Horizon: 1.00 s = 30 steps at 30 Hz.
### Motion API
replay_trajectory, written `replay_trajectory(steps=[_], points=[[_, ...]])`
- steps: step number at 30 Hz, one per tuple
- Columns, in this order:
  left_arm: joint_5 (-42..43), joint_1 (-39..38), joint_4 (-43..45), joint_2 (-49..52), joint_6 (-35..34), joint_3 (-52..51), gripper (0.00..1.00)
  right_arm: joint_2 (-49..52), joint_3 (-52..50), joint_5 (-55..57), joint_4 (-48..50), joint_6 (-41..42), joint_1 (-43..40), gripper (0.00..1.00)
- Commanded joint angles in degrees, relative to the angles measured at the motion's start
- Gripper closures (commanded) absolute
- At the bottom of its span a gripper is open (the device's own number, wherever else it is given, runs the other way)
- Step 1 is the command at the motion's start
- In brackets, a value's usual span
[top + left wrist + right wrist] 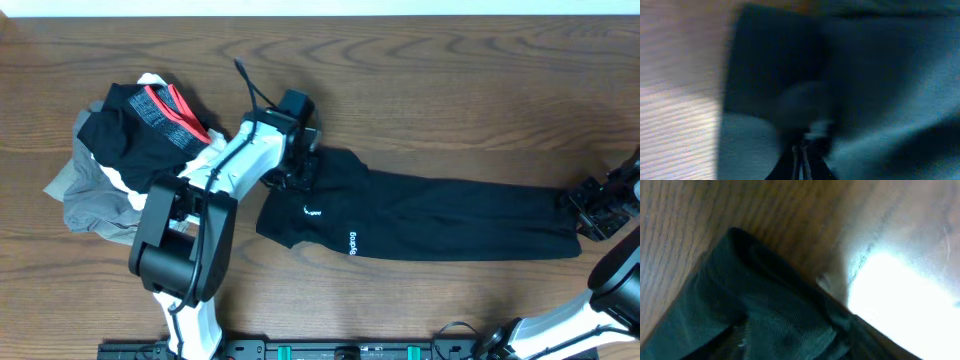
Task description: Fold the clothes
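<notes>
Two garments' worth of cloth and more lie on the wooden surface (pixel 450 80). At the far left sits a pile of clothes (pixel 120 150): a grey garment (pixel 85 195) on its near side, black cloth over it, and a red-striped waistband (pixel 172 112) on top at the far edge.

Just right of the pile, the left arm (pixel 225 165) reaches from the near edge toward the middle of the surface. The left end effector (pixel 303 165) is down on the waist end of the black trousers (pixel 450 215). In the left wrist view, which is blurred, dark fabric fills most of the frame. There the left end effector (pixel 801 150) stands narrow, its fingers close together on a bunch of that fabric.

From there the black trousers stretch flat and long toward the right. A small white logo (pixel 314 212) sits near the waist, and a line of white lettering (pixel 352 242) lies along the near edge a little further right. The leg ends reach almost to the right edge of the surface.

Over there the right end effector (pixel 597 208) touches the leg ends. In the right wrist view the trouser fabric (pixel 765 320) lies close under the camera with a folded corner against the wood, beside a bright glare patch (pixel 900 290). The right end effector is wide, its fingers apart.
</notes>
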Motion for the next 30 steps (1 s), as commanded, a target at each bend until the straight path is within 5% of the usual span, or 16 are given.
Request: replay_trajectory(steps=[1,5,12,21,30], points=[[-2.3,1.5,0.4,-0.1,-2.0,0.1,0.85,0.6,0.1,0.1,0.5,-9.0,0.3,0.32],[-1.8,1.6,1.0,-0.1,-2.0,0.2,0.62,0.8,0.1,0.1,-0.2,-12.7,0.3,0.31],[2.1,1.6,1.4,-0.1,-2.0,1.9,0.48,2.6,0.0,3.9,-5.5,-14.5,0.3,0.35],[3.0,1.6,0.5,-4.9,-2.0,5.9,0.41,2.8,0.2,3.7,-5.4,-14.1,0.3,0.99],[1.8,1.6,-1.6,-18.9,0.0,6.4,0.31,1.1,14.8,3.5,-16.6,-10.7,0.3,0.99]])
